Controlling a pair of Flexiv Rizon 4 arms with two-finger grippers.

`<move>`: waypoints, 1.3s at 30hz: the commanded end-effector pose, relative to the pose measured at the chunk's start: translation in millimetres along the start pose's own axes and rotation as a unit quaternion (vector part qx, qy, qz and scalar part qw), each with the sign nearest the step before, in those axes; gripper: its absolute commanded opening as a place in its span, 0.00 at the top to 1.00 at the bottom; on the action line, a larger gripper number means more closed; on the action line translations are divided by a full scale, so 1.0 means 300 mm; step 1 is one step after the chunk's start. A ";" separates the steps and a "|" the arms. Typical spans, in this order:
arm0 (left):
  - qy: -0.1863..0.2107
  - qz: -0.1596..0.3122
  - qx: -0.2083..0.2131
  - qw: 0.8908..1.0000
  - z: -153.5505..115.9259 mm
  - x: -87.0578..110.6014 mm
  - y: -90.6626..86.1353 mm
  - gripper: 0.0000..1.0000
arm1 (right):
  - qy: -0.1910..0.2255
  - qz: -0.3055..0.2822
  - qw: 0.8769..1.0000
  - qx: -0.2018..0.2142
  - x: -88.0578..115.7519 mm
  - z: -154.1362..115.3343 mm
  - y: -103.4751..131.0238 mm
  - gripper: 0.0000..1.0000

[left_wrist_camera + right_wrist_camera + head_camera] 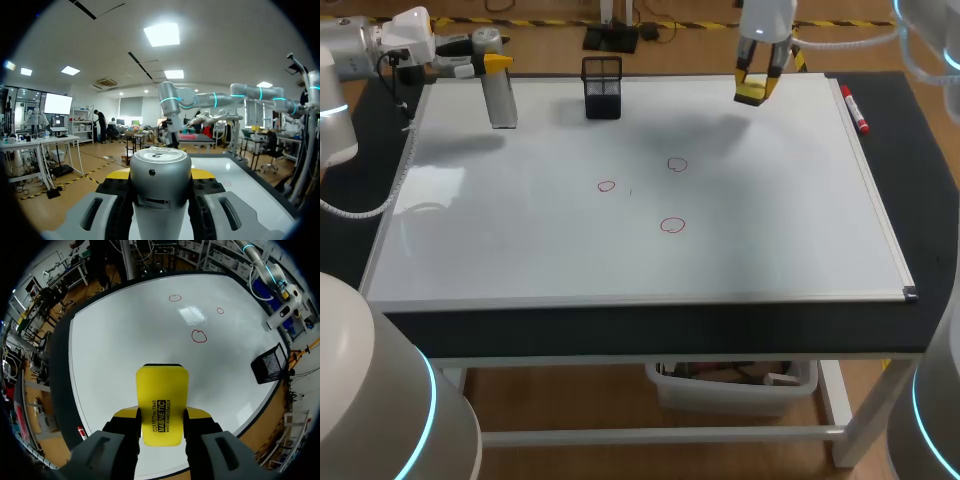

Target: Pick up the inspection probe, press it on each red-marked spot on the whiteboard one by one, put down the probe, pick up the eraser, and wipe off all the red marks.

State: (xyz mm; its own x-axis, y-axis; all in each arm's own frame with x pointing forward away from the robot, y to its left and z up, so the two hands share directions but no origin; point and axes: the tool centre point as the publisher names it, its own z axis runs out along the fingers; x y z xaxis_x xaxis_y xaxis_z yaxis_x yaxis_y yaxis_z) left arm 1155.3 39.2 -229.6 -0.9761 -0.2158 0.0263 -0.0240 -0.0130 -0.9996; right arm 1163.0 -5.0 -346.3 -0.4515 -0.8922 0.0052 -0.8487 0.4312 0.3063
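1. The left fingers (118,174) pinch the probe (160,180) at the whiteboard's (770,240) far left part
2. The right fingers (125,415) pinch the eraser (161,407) over the whiteboard's far edge
3. A tilted eraser could leave parts of the red marks (672,225) unwiped

You have a black mesh pen holder (602,87) standing upright toward the far edge of the black-topped table (620,335), a little left of the middle. Well apart from it, near the far right corner, a red-and-white marker (854,110) lies flat, running lengthwise along the right side. The tabletop shows as a dark border along the near edge and both sides.
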 end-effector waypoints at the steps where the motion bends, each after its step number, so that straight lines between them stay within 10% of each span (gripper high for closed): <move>1: -0.003 0.001 -0.001 1.000 0.002 0.009 -0.007 1.00 | -0.009 0.005 0.994 0.108 0.069 -0.029 0.083 1.00; 39: -0.003 0.001 -0.001 1.000 0.002 0.009 -0.007 1.00 | -0.029 0.062 0.992 0.106 0.212 -0.018 0.120 1.00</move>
State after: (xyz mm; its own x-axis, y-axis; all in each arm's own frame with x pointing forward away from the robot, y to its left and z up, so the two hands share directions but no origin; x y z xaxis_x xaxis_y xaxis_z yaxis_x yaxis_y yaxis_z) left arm 1155.3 39.2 -229.6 -0.9761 -0.2158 0.0263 -0.0240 -0.0130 -0.9996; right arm 1110.4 -46.6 -332.9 -0.5670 -0.8233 -0.0252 -0.8025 0.5453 0.2420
